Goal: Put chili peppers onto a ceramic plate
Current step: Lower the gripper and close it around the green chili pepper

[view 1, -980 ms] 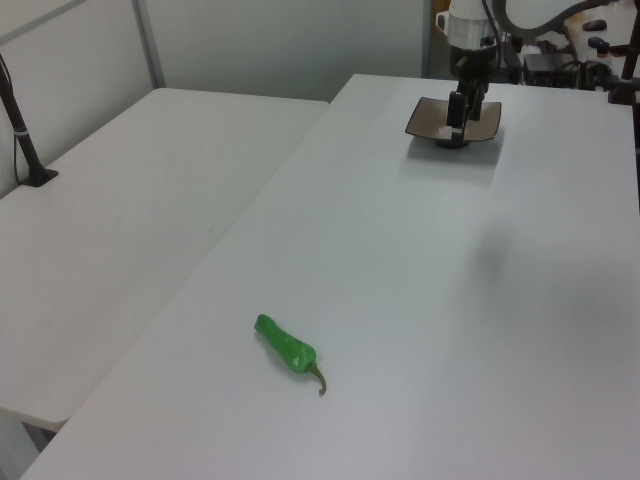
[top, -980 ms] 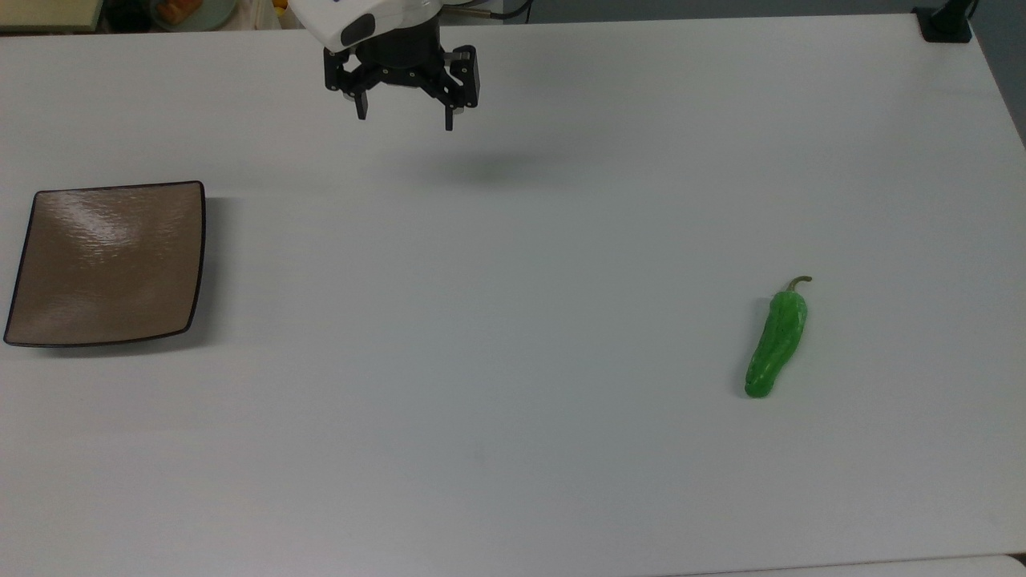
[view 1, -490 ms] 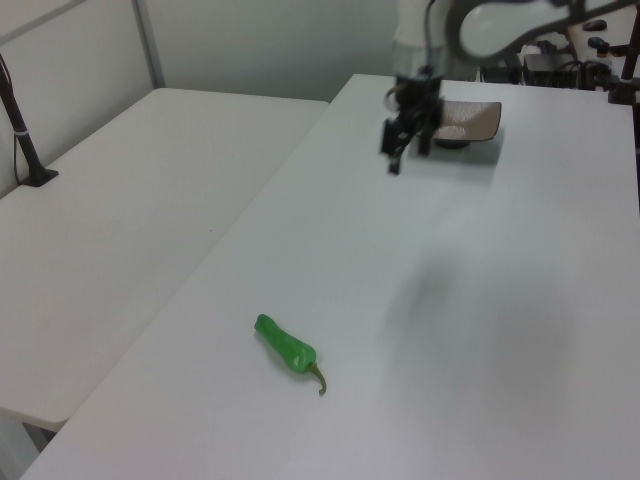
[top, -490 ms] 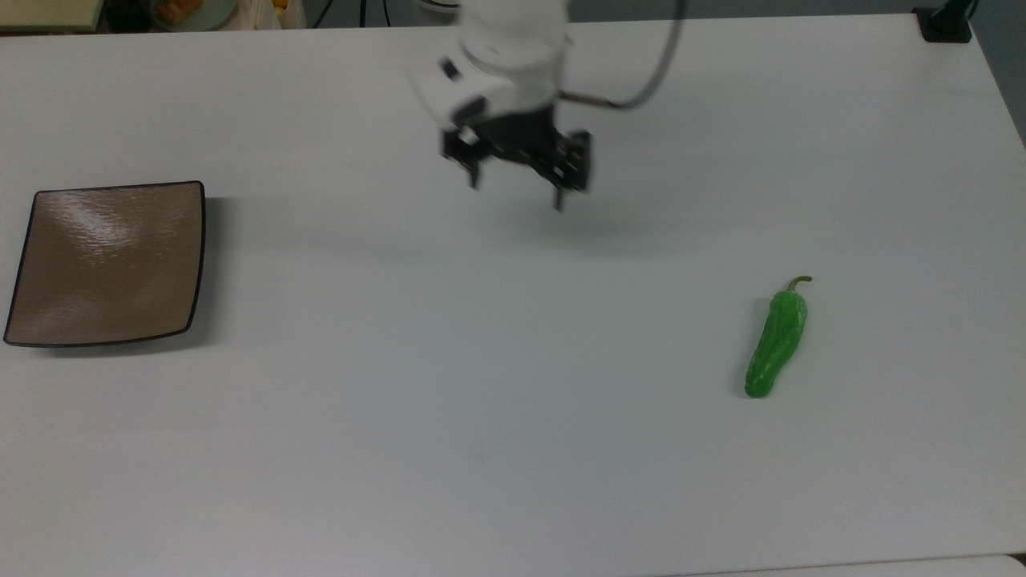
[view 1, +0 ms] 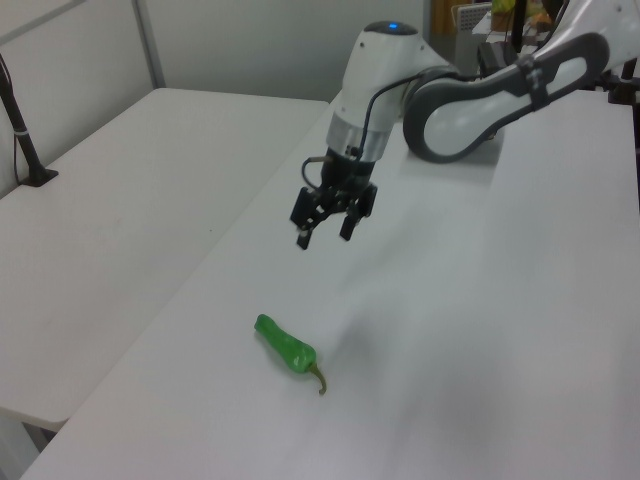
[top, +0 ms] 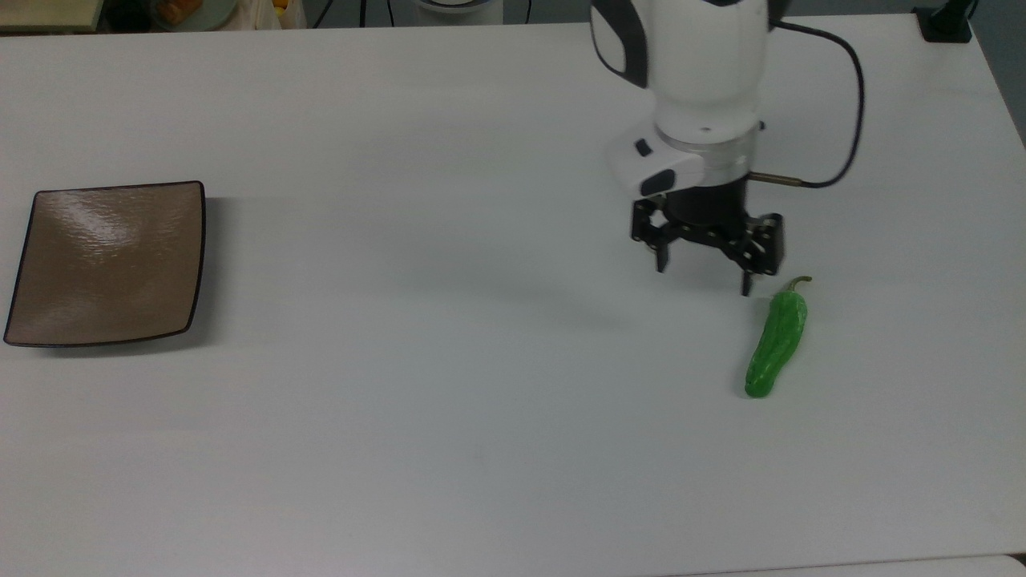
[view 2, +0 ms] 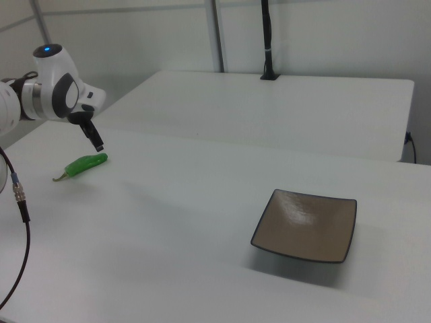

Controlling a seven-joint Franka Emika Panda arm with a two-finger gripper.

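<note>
No writing can be read anywhere. The gripper (top: 703,271) hangs with fingers spread and empty, just beside the stem end of the pepper (top: 775,344) at the top view's right; the plate (top: 104,260) sits well apart at the top view's left, bare table (top: 449,401) between

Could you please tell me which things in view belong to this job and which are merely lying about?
Belonging to the job:
- chili pepper, lying on the white table
- ceramic plate, with nothing on it
- claw, open, above the table near the pepper's stem end

Lying about:
- black post on the neighbouring table
</note>
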